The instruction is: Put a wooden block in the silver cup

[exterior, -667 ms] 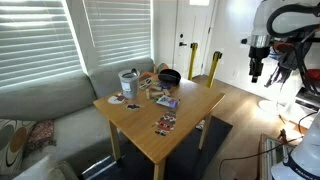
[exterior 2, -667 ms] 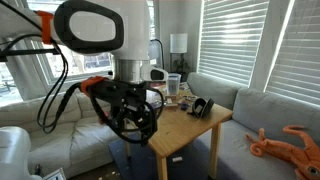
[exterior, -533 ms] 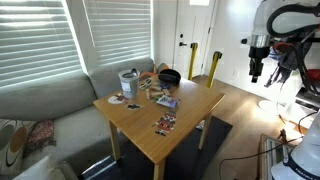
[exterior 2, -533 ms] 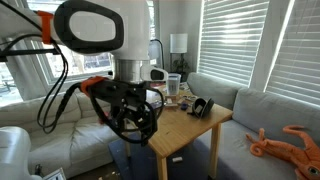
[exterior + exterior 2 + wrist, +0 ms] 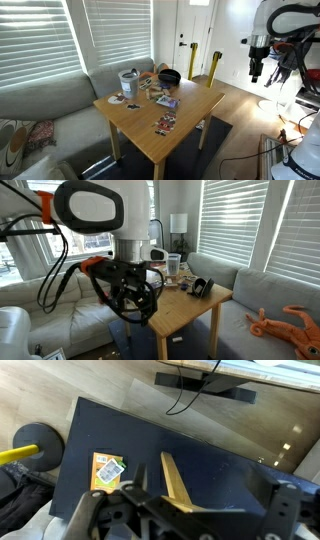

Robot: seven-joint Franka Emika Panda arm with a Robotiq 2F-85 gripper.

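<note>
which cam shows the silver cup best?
An exterior view: the silver cup stands in the open on a far corner of the table, its whole outline visible. In an exterior view where the arm fills the foreground, the cup is small amid clutter. The wrist view shows mostly floor and rug.

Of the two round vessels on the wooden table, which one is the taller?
The silver cup, a shiny grey metal cylinder with a pale rim. It rises clearly higher than the black bowl, which is low and wide.
</note>
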